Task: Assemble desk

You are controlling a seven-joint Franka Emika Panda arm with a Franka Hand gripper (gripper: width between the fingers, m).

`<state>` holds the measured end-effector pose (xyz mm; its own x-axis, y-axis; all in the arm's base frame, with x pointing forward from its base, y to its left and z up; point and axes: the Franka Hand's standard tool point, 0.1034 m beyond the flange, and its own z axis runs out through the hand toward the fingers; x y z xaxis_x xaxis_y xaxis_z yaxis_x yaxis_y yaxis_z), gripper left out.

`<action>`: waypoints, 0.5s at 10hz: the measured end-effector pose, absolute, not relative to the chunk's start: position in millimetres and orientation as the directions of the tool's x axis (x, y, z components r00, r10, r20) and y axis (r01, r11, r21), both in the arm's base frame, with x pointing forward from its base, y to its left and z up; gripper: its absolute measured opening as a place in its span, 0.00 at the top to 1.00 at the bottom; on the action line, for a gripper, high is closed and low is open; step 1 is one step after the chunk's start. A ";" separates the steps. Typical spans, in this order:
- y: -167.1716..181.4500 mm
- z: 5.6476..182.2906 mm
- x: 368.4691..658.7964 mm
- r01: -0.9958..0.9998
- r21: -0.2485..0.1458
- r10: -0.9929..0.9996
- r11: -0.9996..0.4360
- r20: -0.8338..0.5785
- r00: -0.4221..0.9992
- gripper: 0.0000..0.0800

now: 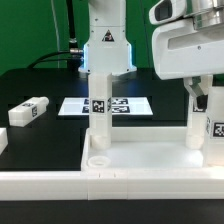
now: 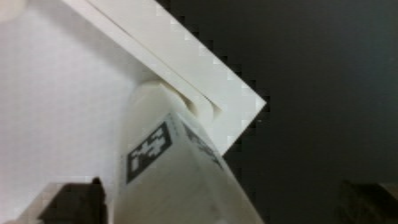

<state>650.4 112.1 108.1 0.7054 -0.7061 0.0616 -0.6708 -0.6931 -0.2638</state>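
White leg (image 2: 178,165) stands upright in slab (image 2: 160,45) socket, exterior view's right | axis vertical, straight below my pincer (image 2: 222,205) | jaws wide, straddling it, not clamped.

Arm base (image 1: 105,42) at 12 o'clock, exterior view; end effector (image 1: 201,100) at 3 o'clock, pointing toward 6 o'clock. Fingers (image 2: 71,203) spread wide apart, wrist view.
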 end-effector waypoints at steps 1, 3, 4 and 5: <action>109.8 107.7 649.4 -0.452 -0.201 -0.480 -0.869 0.120 0.869 0.19; 115.2 106.4 654.5 -0.199 -0.144 -0.218 -0.969 0.133 0.967 0.19; 114.9 106.6 655.8 -0.232 -0.150 -0.253 -0.961 0.136 0.958 0.19; 113.7 105.6 655.3 -0.232 -0.148 -0.252 -0.961 0.135 0.958 0.34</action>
